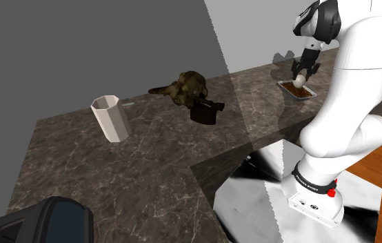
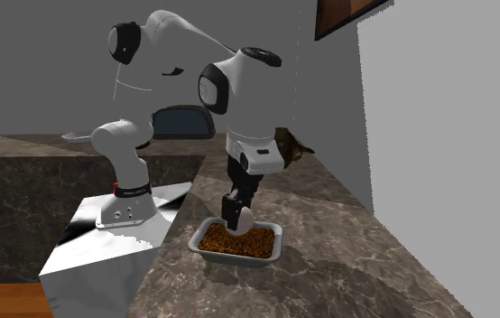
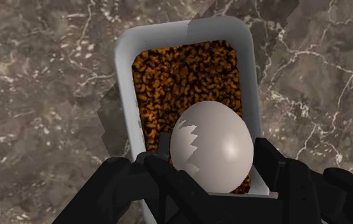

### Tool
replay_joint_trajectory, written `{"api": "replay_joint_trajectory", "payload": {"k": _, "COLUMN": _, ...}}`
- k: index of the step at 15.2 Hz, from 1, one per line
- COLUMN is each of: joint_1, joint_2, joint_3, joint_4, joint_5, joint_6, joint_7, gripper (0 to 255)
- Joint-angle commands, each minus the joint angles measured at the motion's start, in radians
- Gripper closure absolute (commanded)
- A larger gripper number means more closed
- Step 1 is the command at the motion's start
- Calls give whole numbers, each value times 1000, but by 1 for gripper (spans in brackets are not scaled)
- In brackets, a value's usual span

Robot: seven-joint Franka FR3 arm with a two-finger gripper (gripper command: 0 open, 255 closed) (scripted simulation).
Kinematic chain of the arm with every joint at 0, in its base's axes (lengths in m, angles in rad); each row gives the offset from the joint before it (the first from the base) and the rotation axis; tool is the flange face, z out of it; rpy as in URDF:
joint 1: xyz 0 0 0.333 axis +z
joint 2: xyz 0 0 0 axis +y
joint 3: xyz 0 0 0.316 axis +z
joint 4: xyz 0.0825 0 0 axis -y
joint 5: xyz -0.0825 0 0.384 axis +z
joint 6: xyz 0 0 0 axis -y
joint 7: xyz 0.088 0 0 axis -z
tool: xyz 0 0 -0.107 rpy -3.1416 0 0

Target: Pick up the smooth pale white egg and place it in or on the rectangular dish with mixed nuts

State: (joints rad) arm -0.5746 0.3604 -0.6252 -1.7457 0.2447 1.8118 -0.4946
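Clasping the pale egg [image 3: 212, 147] between its two black fingers, the gripper [image 3: 212, 158] hangs straight over the dish [image 3: 123, 95], pointing down into it. The dish is a pale grey rectangular tray filled with brown and orange nuts [image 3: 181, 79], and it sits on a dark veined marble counter [image 1: 148, 162]. In the wrist view the egg covers the end of the dish nearest the fingers, and a jagged-edged lighter patch marks its side. In the second exterior view the egg [image 2: 245, 217] is low over the nuts, inside the line of the dish's rim [image 2: 236, 259]; whether it touches them cannot be told. Well apart from the dish, towards the shoulder view's left, stand a dark boxy object [image 1: 207, 112], a lumpy brown-green thing [image 1: 189, 86] and, farthest off, a white faceted cup [image 1: 111, 119].
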Motion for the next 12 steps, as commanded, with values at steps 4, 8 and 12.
{"api": "replay_joint_trajectory", "payload": {"k": 4, "joint_1": 0, "joint_2": 1, "joint_3": 1, "joint_4": -1, "joint_5": 1, "joint_6": 3, "joint_7": 0, "gripper": 255}}
{"api": "replay_joint_trajectory", "payload": {"k": 8, "joint_1": 0, "joint_2": 1, "joint_3": 1, "joint_4": -1, "joint_5": 1, "joint_6": 3, "joint_7": 0, "gripper": 0}}
{"api": "replay_joint_trajectory", "payload": {"k": 12, "joint_1": 0, "joint_2": 1, "joint_3": 1, "joint_4": -1, "joint_5": 1, "joint_6": 3, "joint_7": 0, "gripper": 0}}
